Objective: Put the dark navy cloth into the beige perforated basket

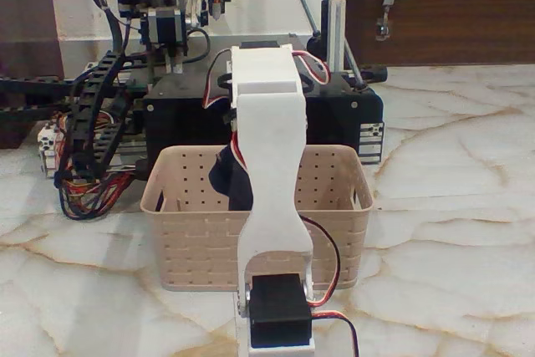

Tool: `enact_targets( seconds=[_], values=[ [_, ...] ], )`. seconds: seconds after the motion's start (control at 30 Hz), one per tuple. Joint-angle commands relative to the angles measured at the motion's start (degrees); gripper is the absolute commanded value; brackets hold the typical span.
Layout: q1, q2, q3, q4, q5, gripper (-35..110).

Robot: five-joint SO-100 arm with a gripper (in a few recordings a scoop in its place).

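The beige perforated basket (196, 244) stands on the marble floor in the middle of the fixed view. My white arm (269, 173) rises from the near edge and leans over the basket, so its upper link hides the gripper's fingers. The dark navy cloth (229, 180) shows just left of that link. It hangs bunched inside the basket, its top reaching the level of the back rim and its lower end above the basket floor, as if held from above.
A big black machine box (180, 119) with cable chains and loose red and black wires (88, 186) stands right behind the basket. Wooden furniture (435, 6) lines the back wall. Open marble floor lies to the right (451, 223) and at the near left.
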Motion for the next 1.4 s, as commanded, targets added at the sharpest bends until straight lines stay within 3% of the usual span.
enact_targets(
  seconds=[0.0, 0.23, 0.4, 0.53, 0.77, 0.87, 1.0, 1.37],
  values=[
    [0.4, 0.4, -3.6, 2.0, 0.2, 0],
    [2.1, 1.7, -3.8, 0.6, 2.0, 10],
    [3.6, 1.6, 0.6, 10.9, -3.2, 9],
    [3.3, 4.3, 0.5, -6.7, 1.2, 9],
    [3.9, 9.6, 9.8, -5.2, -3.3, 0],
    [5.4, 18.9, 25.2, -19.4, -0.4, 0],
    [7.0, 28.5, 41.4, -36.2, -11.2, 0],
    [7.8, 51.4, 77.7, -59.8, -47.9, 0]
  ],
)
